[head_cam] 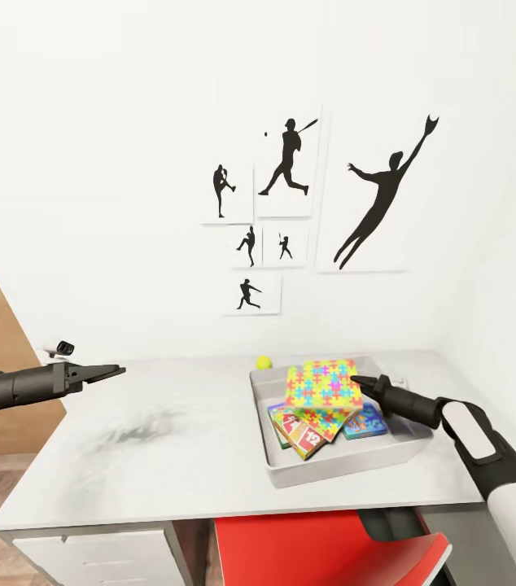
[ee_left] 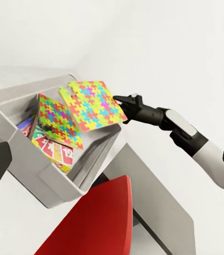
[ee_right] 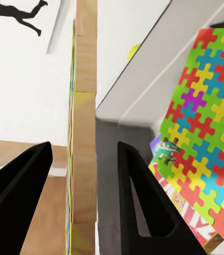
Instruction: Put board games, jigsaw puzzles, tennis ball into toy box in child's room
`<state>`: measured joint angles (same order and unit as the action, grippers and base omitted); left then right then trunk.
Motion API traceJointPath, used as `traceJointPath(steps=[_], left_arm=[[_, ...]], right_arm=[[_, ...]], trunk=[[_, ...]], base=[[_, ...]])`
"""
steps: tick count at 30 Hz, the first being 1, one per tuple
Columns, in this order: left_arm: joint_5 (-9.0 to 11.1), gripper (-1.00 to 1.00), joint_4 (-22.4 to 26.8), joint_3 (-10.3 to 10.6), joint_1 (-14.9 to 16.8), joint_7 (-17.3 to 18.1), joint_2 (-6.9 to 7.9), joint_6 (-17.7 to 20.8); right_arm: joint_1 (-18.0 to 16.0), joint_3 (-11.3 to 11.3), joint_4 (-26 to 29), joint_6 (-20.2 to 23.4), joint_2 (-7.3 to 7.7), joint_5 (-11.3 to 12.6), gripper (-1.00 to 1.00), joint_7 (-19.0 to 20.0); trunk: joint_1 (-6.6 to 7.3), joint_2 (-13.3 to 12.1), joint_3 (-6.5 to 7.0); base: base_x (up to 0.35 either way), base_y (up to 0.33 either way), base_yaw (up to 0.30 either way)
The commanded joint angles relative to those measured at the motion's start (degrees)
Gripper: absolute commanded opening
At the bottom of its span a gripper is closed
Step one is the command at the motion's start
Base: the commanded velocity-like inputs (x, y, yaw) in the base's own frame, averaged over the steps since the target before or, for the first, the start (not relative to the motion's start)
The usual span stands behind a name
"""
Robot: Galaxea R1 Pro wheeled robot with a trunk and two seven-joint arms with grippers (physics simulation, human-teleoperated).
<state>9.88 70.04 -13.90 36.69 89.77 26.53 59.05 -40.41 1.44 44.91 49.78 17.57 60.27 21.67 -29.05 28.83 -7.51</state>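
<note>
The toy box [head_cam: 335, 470] stands on the right part of the table [head_cam: 168, 456]. Inside it lie a green board game [head_cam: 303, 433], a red-orange board game, a blue board game [head_cam: 365, 424] and one jigsaw puzzle [ee_left: 59, 119] leaning over them. The other jigsaw puzzle [head_cam: 323, 382] hangs tilted above the box. My right gripper [head_cam: 354, 380] is at its right edge, open. In the right wrist view this puzzle [ee_right: 84, 133] shows edge-on between the fingers with a gap on each side. The tennis ball [head_cam: 264, 362] sits on the table behind the box. Over the table's left side, my left gripper [head_cam: 118, 372] is open and empty.
A red chair [head_cam: 323, 549] is tucked under the table's front edge, beside a white-grey drawer unit [head_cam: 87, 557]. The wall with black sports pictures [head_cam: 286, 163] runs close behind the table. A small dark object [head_cam: 63, 348] lies at the far left corner.
</note>
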Motion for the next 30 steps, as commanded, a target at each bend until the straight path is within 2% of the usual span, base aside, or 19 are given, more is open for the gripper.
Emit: traceJointPath(steps=[1,8,23,24,30], left_arm=[[-0.04,1.00,0.00,0.01,0.05,0.23,0.02,0.61],[-0.04,1.00,0.00,-0.01,0.05,0.23,0.02,0.61],[-0.02,1.00,0.00,0.01,0.05,0.23,0.02,0.56],[-0.01,1.00,0.00,-0.02,0.05,0.23,0.02,0.56],[0.05,1.00,0.00,-0.07,0.05,0.23,0.02,0.54]], right_arm=[[-0.58,0.17,-1.17,0.31,0.02,-0.24,-1.00,0.30],[-3.23,0.15,-6.73,-0.28,0.01,-0.54,-1.00,0.20],[-4.61,-0.32,-7.47,-2.02,-0.56,-0.68,-1.00,-4.07],[-4.64,-0.35,-7.47,-2.03,-0.61,-0.68,1.00,-4.14],[-4.67,-0.40,-7.47,-2.06,-0.69,-0.68,1.00,-4.19]], trunk=[[-0.03,0.11,-0.11],[-0.03,0.11,-0.11],[-0.03,0.11,-0.11],[-0.03,0.11,-0.11],[-0.03,0.11,-0.11]], base=[[0.000,0.000,0.000],[0.000,0.000,0.000],[0.000,0.000,0.000],[0.000,0.000,0.000],[0.000,0.000,0.000]])
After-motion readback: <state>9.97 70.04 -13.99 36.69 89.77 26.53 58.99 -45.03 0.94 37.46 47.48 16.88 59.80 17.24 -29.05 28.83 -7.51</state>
